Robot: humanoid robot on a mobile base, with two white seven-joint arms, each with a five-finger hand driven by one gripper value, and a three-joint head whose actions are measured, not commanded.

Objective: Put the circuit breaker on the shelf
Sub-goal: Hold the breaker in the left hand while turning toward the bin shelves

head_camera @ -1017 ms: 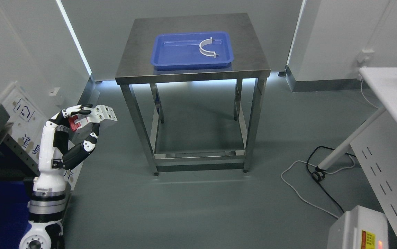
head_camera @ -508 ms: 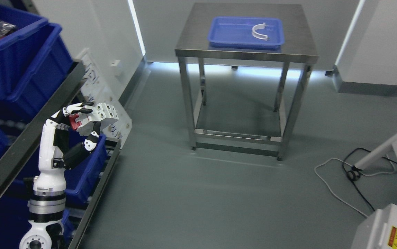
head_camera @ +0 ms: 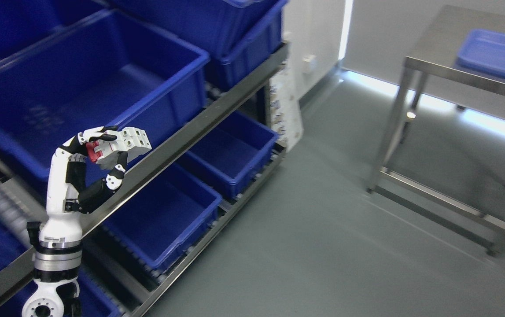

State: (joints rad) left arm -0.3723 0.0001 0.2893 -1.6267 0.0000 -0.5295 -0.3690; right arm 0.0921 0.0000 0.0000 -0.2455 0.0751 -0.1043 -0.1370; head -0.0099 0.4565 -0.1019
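Camera swung left, shelf [head_camera: 199, 125] now fills left half of view

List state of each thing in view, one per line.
left hand: shut on the circuit breaker, raised
circuit breaker: held, not yet binned
big upper bin: looks empty
lower bins: look empty
shelf: holds the bins
blue tray: on steel table

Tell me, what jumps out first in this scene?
At the lower left, the robot's white left hand grips a white circuit breaker with a red part. Behind it, big blue bins fill a slanted metal shelf across the picture's left half. At the far right stands a steel table carrying a blue tray.
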